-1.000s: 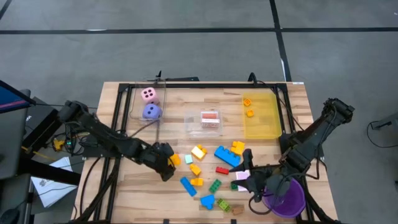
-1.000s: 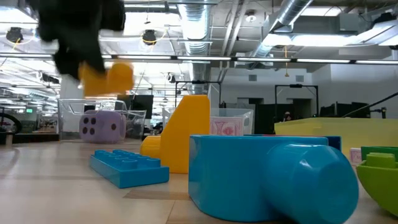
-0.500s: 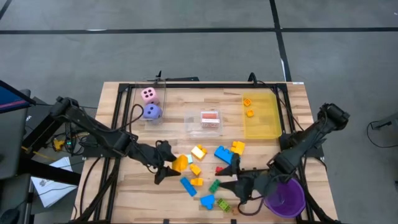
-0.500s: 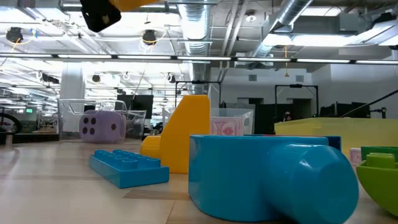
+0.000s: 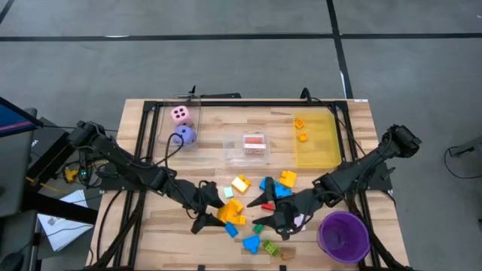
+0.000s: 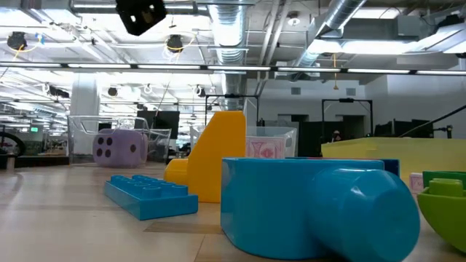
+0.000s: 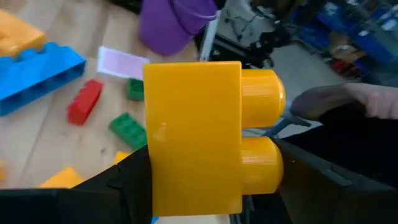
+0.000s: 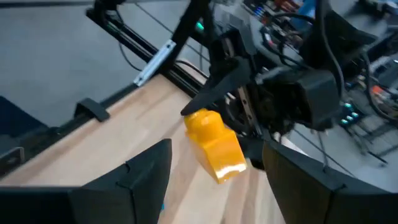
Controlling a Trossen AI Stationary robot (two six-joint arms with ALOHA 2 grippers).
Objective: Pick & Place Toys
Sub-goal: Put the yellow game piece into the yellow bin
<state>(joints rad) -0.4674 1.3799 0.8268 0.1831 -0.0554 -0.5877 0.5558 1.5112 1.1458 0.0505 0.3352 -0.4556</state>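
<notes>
**Left end effector holds a yellow brick above the loose pile**

The left end effector (image 5: 215, 211) is clamped on a yellow brick (image 7: 205, 137), its two dark fingers (image 7: 134, 180) pressing the brick's flat sides (the two round studs point sideways, to the right in its wrist view). In the high view the brick sits over the left edge of the loose brick pile (image 5: 260, 207), well below the clear bin (image 5: 255, 147) in the picture.

The right end effector (image 5: 273, 214) reaches into the same pile from the other side, its fingers (image 8: 143, 171) spread apart with nothing between them. From its wrist camera the yellow brick shows straight ahead, gripped by the other arm.

Taking the clear bin as the landmark: it stands near the middle of the wooden surface (image 5: 211, 120) and holds pink-backed cards (image 5: 254, 142). To its left stand the pink die (image 5: 180, 114) and the purple die (image 5: 184, 135), close together. To its right lies the yellow see-through bin (image 5: 316, 143) with two orange bricks (image 5: 300, 128) inside. Toward the near edge from it lies the pile, with a large blue brick (image 5: 273, 187) among yellow, red and green ones. The purple cup (image 5: 343, 235) stands at the near right, beyond the pile.
</notes>
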